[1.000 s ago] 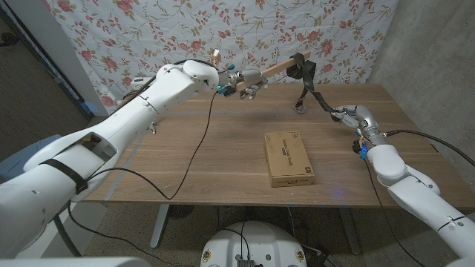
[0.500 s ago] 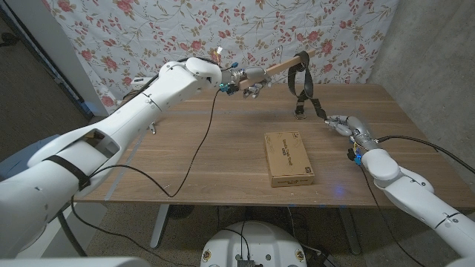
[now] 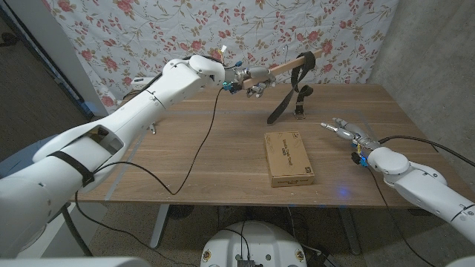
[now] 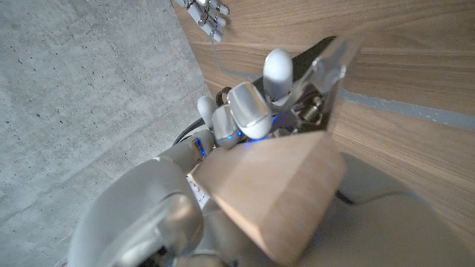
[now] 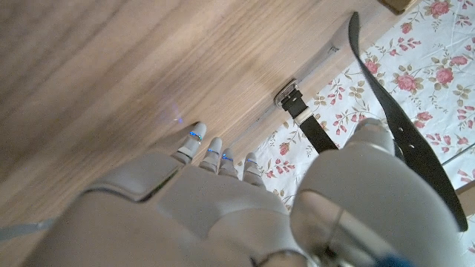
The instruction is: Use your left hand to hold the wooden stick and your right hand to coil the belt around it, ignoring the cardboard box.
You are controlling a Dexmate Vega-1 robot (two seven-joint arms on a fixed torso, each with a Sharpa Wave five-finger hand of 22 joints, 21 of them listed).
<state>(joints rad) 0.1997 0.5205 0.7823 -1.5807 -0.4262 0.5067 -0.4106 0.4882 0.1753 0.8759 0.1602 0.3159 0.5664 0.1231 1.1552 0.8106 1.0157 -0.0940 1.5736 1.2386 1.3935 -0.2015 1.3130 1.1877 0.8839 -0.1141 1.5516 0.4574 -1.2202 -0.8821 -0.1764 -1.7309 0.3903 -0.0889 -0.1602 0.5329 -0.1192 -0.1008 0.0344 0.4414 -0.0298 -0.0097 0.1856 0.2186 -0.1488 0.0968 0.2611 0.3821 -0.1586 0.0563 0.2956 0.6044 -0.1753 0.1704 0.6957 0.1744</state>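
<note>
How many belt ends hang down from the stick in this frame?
2. On the belt looped over the wooden stick, the buckle end reaches the table and the plain end swings toward the left.

Wooden stick (image 3: 291, 66): pale bare wood, matt, in my left hand (image 3: 252, 77) fingers. Belt (image 3: 299, 87): black, dull leather-like strap, metal buckle. My hands: glossy white-grey plastic. Table (image 3: 208, 148) beneath my fingers: smooth brown wood grain. Cardboard box (image 3: 289, 158): matt tan.

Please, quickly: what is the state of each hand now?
Left hand: holds the wooden stick, belt draped over it.
Right hand: open, holds nothing.
</note>
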